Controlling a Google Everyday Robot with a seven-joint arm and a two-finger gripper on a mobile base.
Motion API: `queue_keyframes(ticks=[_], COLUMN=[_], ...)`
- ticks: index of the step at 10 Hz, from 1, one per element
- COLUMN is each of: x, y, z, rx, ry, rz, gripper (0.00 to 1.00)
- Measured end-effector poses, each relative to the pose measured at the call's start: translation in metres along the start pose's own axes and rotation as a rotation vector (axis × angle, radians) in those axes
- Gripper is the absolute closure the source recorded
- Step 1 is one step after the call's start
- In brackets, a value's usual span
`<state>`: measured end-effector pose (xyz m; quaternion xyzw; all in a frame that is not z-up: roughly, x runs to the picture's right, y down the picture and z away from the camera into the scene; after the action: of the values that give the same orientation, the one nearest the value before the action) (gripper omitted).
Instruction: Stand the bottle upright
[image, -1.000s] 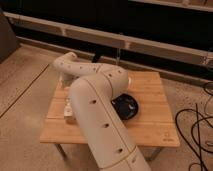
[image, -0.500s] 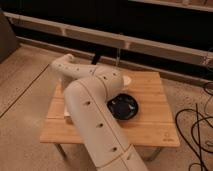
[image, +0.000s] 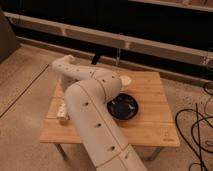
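A: Where is the gripper found?
B: Hidden behind the arm (image: 92, 115) over the bench's (image: 150, 127) left side; still closing, though on what cannot be told.
A: And the bottle (image: 62, 111)?
B: Glimpsed as a pale shape at that left edge.

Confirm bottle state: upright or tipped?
Cannot tell. The arm covers much of the table; the gripper is hidden behind it, fingers still closing.

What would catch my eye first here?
The huge cream-white jointed robot arm fills the middle, bending over a small light wooden table. Its gripper, still closing, dips to the table's left edge, mostly hidden behind the arm. A round black bowl sits mid-table, a small white cup behind it.
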<state>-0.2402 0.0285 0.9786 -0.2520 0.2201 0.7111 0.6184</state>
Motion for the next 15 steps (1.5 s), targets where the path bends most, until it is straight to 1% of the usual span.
queue_keyframes(ticks=[1,2,3,4,5,6,7,8,9,10,11,13,14,15], x=[-0.004,-0.013,-0.024,-0.039,-0.044,-0.045,-0.041,-0.031,-0.023,-0.017,-0.014,-0.011,-0.01,-0.009], y=[0.001,0.005,0.011,0.024,0.032,0.043,0.05,0.054,0.054,0.054,0.054,0.051,0.051,0.051], z=[-0.003,-0.012,-0.025,-0.051,-0.068,-0.094,-0.115,-0.133,-0.145,-0.157,-0.162,-0.169,-0.169,-0.168], rx=[0.0,-0.01,-0.029,-0.07,-0.096,-0.134,-0.162,-0.181,-0.186,-0.192,-0.2,-0.237,-0.256,-0.284], ry=[-0.019,-0.058,-0.115,-0.21,-0.264,-0.343,-0.401,-0.452,-0.495,-0.553,-0.586,-0.671,-0.693,-0.71], rz=[-0.006,-0.017,-0.03,-0.065,-0.092,-0.141,-0.185,-0.236,-0.279,-0.333,-0.362,-0.437,-0.457,-0.474], gripper=[1.0,1.0,1.0,1.0,1.0,1.0,1.0,1.0,1.0,1.0,1.0,1.0,1.0,1.0])
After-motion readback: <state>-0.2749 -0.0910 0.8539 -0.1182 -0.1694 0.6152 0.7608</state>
